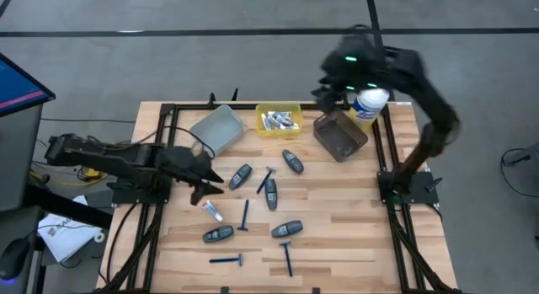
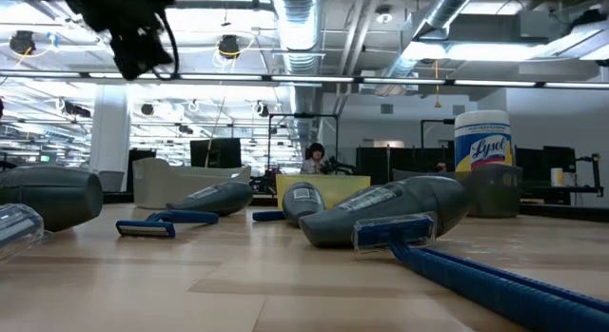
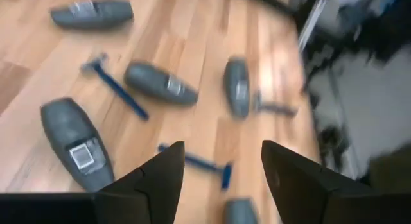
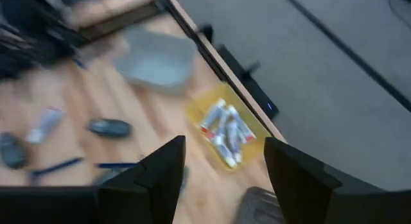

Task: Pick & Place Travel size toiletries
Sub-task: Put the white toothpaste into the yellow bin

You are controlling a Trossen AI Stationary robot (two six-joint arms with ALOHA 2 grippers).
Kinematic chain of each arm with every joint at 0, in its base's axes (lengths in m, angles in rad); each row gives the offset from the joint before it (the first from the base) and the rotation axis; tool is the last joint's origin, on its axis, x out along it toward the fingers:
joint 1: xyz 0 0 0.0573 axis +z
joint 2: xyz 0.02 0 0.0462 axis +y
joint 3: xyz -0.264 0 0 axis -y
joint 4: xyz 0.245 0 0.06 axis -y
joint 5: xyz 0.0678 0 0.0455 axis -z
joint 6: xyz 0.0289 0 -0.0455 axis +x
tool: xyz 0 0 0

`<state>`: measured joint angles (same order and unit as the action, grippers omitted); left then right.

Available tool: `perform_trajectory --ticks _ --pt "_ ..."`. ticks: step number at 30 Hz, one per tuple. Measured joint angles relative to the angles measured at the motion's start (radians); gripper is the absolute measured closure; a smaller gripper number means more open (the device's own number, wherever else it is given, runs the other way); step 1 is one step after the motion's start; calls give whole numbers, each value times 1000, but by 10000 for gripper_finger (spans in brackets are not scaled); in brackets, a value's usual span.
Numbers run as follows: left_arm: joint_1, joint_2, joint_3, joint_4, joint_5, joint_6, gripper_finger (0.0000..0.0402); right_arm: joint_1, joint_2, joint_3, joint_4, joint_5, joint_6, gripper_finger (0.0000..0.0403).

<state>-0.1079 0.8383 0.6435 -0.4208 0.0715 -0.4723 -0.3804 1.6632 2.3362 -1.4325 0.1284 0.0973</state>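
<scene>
Between picks — left claw (image 1: pixel 205 187) open (empty) above a tube (image 1: pixel 212 211); right claw (image 4: pixel 221 163) open over the bins. Next: grab the tube.

grey bin (image 1: pixel 217 129), yellow bin (image 1: pixel 279 120), brown bin (image 1: pixel 340 136), wipes canister (image 1: pixel 368 104)

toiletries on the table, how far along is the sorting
Partly done. Several white mini tubes already lie in the yellow bin. Nothing is in hand: the left gripper and right gripper show open, empty fingers. Left on the wood: one tube, the grey pods and the blue razors.
</scene>
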Motion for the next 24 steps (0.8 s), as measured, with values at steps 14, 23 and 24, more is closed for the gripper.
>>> perform_trajectory --ticks 14,23,24 --pt "-160 440 1 -9 29 335 197 517 -291 -2 -99 202 239 227" --pt "-222 522 1 -8 -20 390 197 827 -290 -12 -137 483 339 236" --pt "-231 532 1 -8 -20 390 197 847 -293 -22 -139 503 339 237"
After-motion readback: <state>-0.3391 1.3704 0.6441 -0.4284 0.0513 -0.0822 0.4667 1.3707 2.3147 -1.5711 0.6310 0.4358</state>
